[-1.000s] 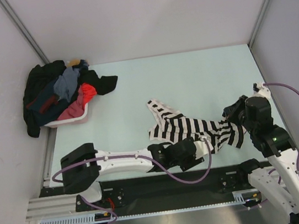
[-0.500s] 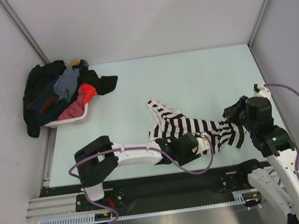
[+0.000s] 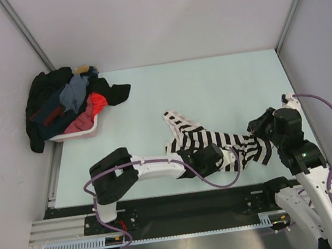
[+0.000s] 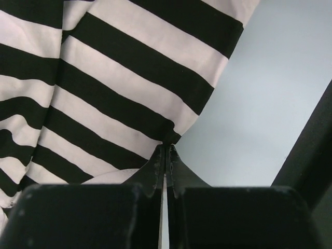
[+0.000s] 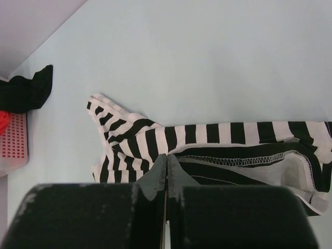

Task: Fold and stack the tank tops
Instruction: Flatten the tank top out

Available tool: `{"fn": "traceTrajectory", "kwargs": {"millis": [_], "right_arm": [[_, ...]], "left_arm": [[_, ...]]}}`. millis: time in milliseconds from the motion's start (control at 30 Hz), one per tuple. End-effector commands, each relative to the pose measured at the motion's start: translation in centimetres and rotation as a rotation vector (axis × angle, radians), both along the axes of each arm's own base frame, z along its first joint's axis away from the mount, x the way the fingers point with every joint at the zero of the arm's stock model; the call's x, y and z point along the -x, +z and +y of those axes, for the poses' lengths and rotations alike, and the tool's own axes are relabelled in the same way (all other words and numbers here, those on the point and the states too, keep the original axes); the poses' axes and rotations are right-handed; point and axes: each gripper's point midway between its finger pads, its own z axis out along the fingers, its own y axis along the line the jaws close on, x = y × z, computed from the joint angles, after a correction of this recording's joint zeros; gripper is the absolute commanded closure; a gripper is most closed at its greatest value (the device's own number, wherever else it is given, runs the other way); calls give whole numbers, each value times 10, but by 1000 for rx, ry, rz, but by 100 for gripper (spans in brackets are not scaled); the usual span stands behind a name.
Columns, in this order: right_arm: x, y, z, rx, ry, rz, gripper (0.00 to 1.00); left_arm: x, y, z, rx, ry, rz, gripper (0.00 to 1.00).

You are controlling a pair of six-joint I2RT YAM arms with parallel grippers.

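Note:
The black-and-white striped tank top point(image 3: 208, 137) lies crumpled in a long strip across the near middle of the table. My left gripper point(image 3: 224, 160) is at its near edge. In the left wrist view, the left gripper point(image 4: 167, 145) is shut, and the hem of the striped tank top point(image 4: 104, 98) is puckered at its tips. My right gripper point(image 3: 260, 136) is at the top's right end. There the right gripper point(image 5: 167, 155) is shut on the stitched hem of the striped tank top point(image 5: 218, 135). A dark navy garment with red trim point(image 3: 50, 114) lies in the basket heap.
A pale pink basket point(image 3: 83, 131) heaped with dark, grey and red clothes stands at the far left; black cloth hangs over its sides. The walls close in on the left, right and back. Pale table surface point(image 3: 222, 82) stretches behind the striped top.
My left arm has come down onto the striped top's near edge, and its gripper has gone from open to shut on the hem. The right arm has not moved.

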Motion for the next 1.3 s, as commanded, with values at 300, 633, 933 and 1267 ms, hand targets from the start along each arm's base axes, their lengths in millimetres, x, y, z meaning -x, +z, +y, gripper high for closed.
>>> {"fn": "traceTrajectory", "kwargs": {"millis": [300, 633, 933, 1267], "right_arm": [[-12, 9, -5, -1, -22, -40, 100], [-102, 67, 18, -113, 83, -93, 100], [-93, 212, 44, -144, 268, -335, 100], [46, 272, 54, -142, 399, -578, 100]], "left_arm": [[-30, 64, 51, 49, 208, -50, 100], [-117, 200, 122, 357, 566, -132, 100], [-117, 378, 176, 578, 629, -352, 100], [-21, 420, 207, 744, 513, -292, 100]]}}
